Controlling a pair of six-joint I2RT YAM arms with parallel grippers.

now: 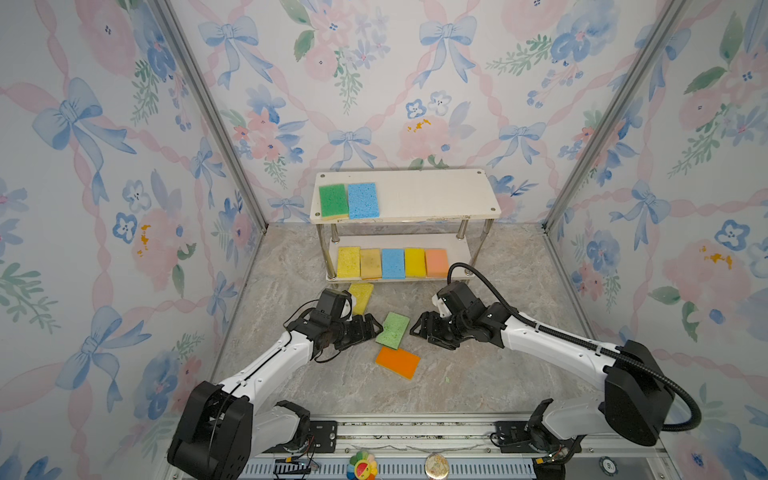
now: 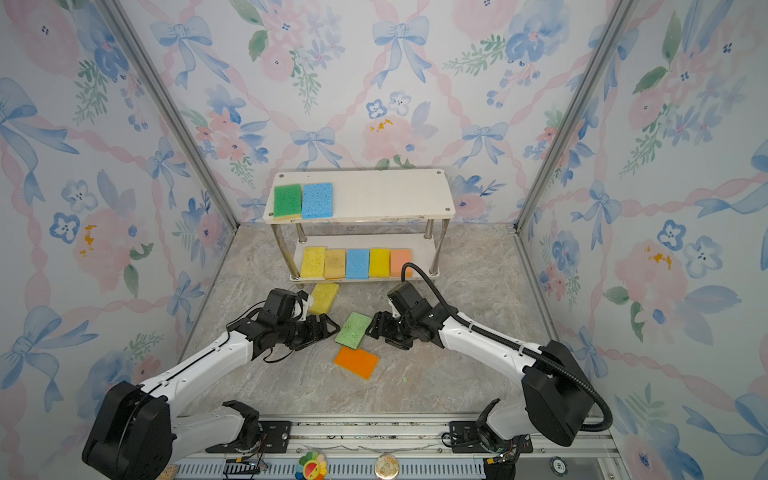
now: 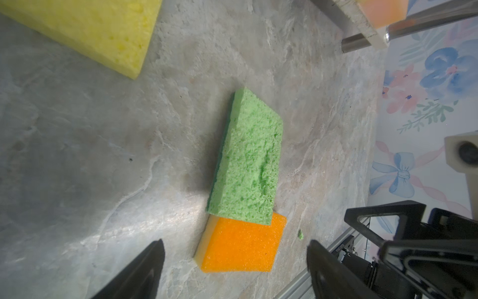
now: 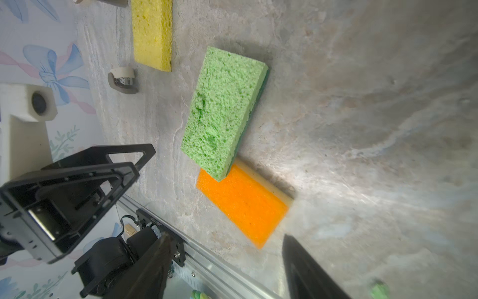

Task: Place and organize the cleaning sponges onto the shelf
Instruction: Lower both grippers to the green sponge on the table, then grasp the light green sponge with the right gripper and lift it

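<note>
Green sponge [image 3: 245, 158]: we judge it light, soft, squashy; best pinched across long sides. Left claw [image 3: 235, 242], right claw [image 4: 226, 235] both gape, empty.

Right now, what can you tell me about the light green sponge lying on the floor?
The light green sponge is a flat foam rectangle full of tiny holes, with a shallow dent on top and a darker green scrubby layer underneath. It lies askew on the marbled surface in front of the shelf. Its near end rests on the orange sponge. The open left gripper and open right gripper flank it, neither touching.
</note>
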